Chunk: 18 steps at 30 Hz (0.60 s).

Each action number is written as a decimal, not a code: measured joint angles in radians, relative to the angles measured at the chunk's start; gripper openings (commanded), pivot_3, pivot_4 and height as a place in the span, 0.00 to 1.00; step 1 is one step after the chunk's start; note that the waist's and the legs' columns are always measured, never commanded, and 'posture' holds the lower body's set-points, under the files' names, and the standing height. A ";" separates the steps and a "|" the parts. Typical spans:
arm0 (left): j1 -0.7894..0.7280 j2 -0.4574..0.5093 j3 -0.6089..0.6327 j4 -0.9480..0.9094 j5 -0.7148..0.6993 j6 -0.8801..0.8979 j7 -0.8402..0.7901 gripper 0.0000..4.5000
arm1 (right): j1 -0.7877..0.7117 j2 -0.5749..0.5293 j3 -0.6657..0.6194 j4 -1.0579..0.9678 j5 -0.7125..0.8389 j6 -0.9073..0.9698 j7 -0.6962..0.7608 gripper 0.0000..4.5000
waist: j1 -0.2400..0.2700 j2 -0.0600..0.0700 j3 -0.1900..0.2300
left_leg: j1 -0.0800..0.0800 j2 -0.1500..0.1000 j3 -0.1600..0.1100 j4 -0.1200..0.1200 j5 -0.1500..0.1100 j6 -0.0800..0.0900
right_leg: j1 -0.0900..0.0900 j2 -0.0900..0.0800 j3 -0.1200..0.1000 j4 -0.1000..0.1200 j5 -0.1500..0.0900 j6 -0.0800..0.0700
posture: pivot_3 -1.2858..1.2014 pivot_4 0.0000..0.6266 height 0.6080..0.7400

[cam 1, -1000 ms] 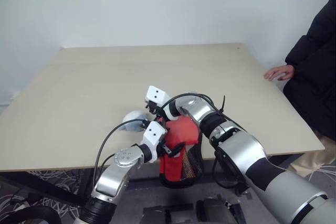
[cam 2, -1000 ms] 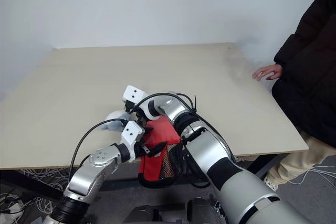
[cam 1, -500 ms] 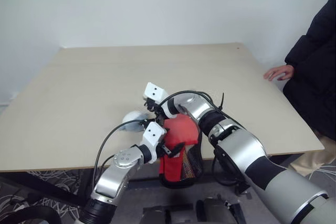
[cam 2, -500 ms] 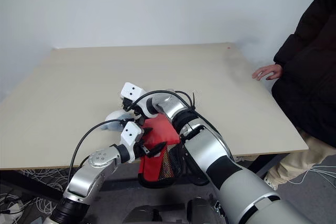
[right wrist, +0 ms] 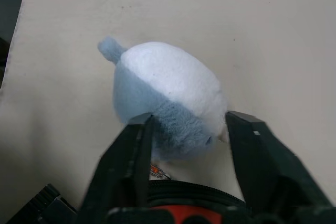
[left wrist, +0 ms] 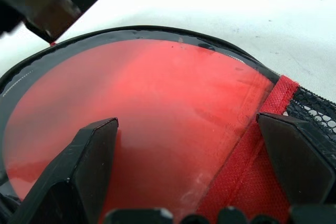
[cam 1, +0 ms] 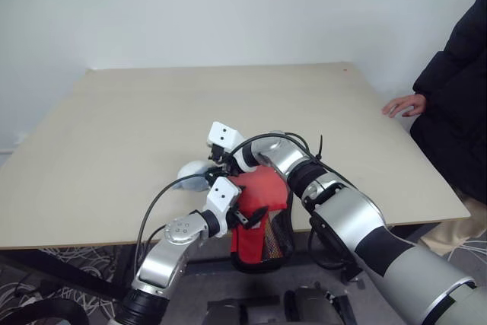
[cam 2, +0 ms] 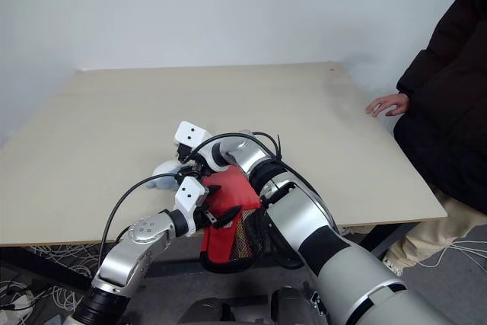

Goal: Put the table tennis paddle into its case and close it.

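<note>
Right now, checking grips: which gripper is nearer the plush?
The right gripper: it is closing at the case's zipper edge, short of the grey-blue plush, while the left gripper spreads open over the red case.

— Where do you see the case [cam 1: 261, 222]?

— At your six o'clock, hanging over the table's near edge, round end up toward twelve, mesh end drooping below.

— Its look?

— Black zipper edging, clear front, red panel, black mesh lower down.

— And the paddle [left wrist: 131, 114]?

— Its red face lies behind that clear front, inside. You can't see the handle.

A lab-like room: bare table [cam 1: 137, 127], white wall [cam 1: 228, 5], floor cables [cam 2: 30, 294].
</note>
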 measured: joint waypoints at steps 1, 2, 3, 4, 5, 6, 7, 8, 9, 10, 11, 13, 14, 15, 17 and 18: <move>0.000 0.000 0.000 0.000 0.000 0.000 0.000 1.00 | 0.000 0.000 0.004 0.000 0.000 0.001 0.005 0.26 | 0.000 0.000 0.000 | 0.000 0.000 0.000 0.000 0.000 0.000 | 0.000 0.000 0.000 0.000 0.000 0.000 | 0.52 0.00 1.00; 0.000 0.000 0.000 0.000 0.000 0.000 0.000 1.00 | 0.000 0.000 0.007 0.000 0.000 0.002 0.011 0.20 | 0.000 0.000 0.000 | 0.000 0.000 0.000 0.000 0.000 0.000 | 0.000 0.000 0.000 0.000 0.000 0.000 | 0.52 0.00 1.00; 0.000 0.000 0.000 0.000 0.001 0.000 0.000 1.00 | 0.000 0.000 0.009 0.000 0.000 0.002 0.016 0.14 | 0.000 0.000 0.000 | 0.000 0.000 0.000 0.000 0.000 0.000 | 0.000 0.000 0.000 0.000 0.000 0.000 | 0.52 0.00 1.00; 0.001 0.000 0.000 0.000 0.003 -0.002 -0.003 1.00 | 0.000 0.000 0.008 0.000 0.000 0.003 0.015 0.10 | 0.000 0.000 0.000 | 0.000 0.000 0.000 0.000 0.000 0.000 | 0.000 0.000 0.000 0.000 0.000 0.000 | 0.52 0.00 1.00; 0.001 0.000 -0.002 -0.001 0.004 -0.004 -0.006 1.00 | 0.000 0.000 0.009 0.000 0.000 0.003 0.012 0.02 | 0.000 0.000 0.000 | 0.000 0.000 0.000 0.000 0.000 0.000 | 0.000 0.000 0.000 0.000 0.000 0.000 | 0.52 0.00 1.00; 0.001 0.000 -0.003 -0.001 0.005 -0.006 -0.008 1.00 | 0.000 0.000 0.009 0.000 0.000 0.003 0.007 0.01 | 0.001 0.000 0.000 | 0.000 0.000 0.000 0.000 0.000 0.000 | 0.000 0.000 0.000 0.000 0.000 0.000 | 0.52 0.00 1.00; 0.001 0.000 -0.004 -0.002 0.006 -0.008 -0.012 1.00 | 0.000 0.000 0.010 0.000 -0.001 0.003 0.000 0.01 | 0.001 0.000 0.000 | 0.000 0.000 0.000 0.000 0.000 0.000 | 0.000 0.000 0.000 0.000 0.000 0.000 | 0.52 0.00 1.00; 0.001 0.000 -0.004 -0.001 0.006 -0.008 -0.012 1.00 | 0.000 0.000 0.012 0.000 -0.001 0.002 -0.008 0.04 | 0.001 0.000 0.000 | -0.001 0.000 0.000 0.000 0.000 0.000 | 0.000 0.000 0.000 0.000 0.000 0.000 | 0.52 0.00 1.00; -0.001 0.000 -0.001 0.000 0.005 -0.005 -0.012 1.00 | 0.000 0.000 0.013 0.000 -0.001 0.000 -0.024 0.08 | 0.001 0.000 0.000 | -0.001 0.000 0.000 0.000 0.000 0.000 | 0.000 0.000 0.000 0.000 0.000 0.000 | 0.52 0.00 1.00; -0.001 0.000 0.001 0.001 0.005 -0.003 -0.012 1.00 | 0.000 0.000 0.011 0.000 0.000 0.000 -0.036 0.12 | 0.001 0.000 0.000 | -0.001 0.000 0.000 0.000 0.000 0.000 | 0.000 0.000 0.000 0.000 0.000 0.000 | 0.52 0.00 1.00; -0.001 0.000 0.002 0.001 0.005 -0.001 -0.012 1.00 | 0.000 0.000 0.005 0.000 0.001 0.001 -0.048 0.19 | 0.000 0.000 0.000 | -0.001 0.000 0.000 0.000 0.000 0.000 | 0.000 0.000 0.000 0.000 0.000 0.000 | 0.52 0.00 1.00; -0.001 0.000 0.003 0.001 0.005 0.000 -0.013 1.00 | 0.000 0.000 -0.008 0.000 0.003 0.002 -0.055 0.29 | 0.000 0.000 0.000 | 0.000 0.000 0.000 0.000 0.000 0.000 | 0.000 0.000 0.000 0.000 0.000 0.000 | 0.52 0.00 1.00; -0.001 0.000 0.004 0.001 0.005 0.001 -0.014 1.00 | 0.000 -0.001 -0.014 0.000 0.003 0.003 -0.056 0.35 | 0.000 0.000 0.000 | 0.000 0.000 0.000 0.000 0.000 0.000 | 0.000 0.000 0.000 0.000 0.000 0.000 | 0.52 0.00 1.00; -0.002 0.000 0.004 0.001 0.005 0.002 -0.015 1.00 | -0.001 -0.002 -0.019 0.000 0.004 0.003 -0.049 0.41 | 0.000 0.000 0.000 | 0.000 0.000 0.000 0.000 0.000 0.000 | 0.000 0.000 0.000 0.000 0.000 0.000 | 0.52 0.00 1.00; -0.002 0.000 0.005 0.001 0.005 0.003 -0.017 1.00 | -0.001 -0.003 -0.027 0.000 0.004 0.004 -0.036 0.53 | 0.000 0.000 0.000 | 0.000 0.000 0.000 0.000 0.000 0.000 | 0.000 0.000 0.000 0.000 0.000 0.000 | 0.52 0.00 1.00; -0.002 0.000 0.005 0.001 0.005 0.004 -0.018 1.00 | -0.001 -0.004 -0.031 0.000 0.004 0.004 -0.036 0.59 | 0.000 0.000 0.000 | 0.000 0.000 0.000 0.000 0.000 0.000 | 0.000 0.000 0.000 0.000 0.000 0.000 | 0.52 0.00 1.00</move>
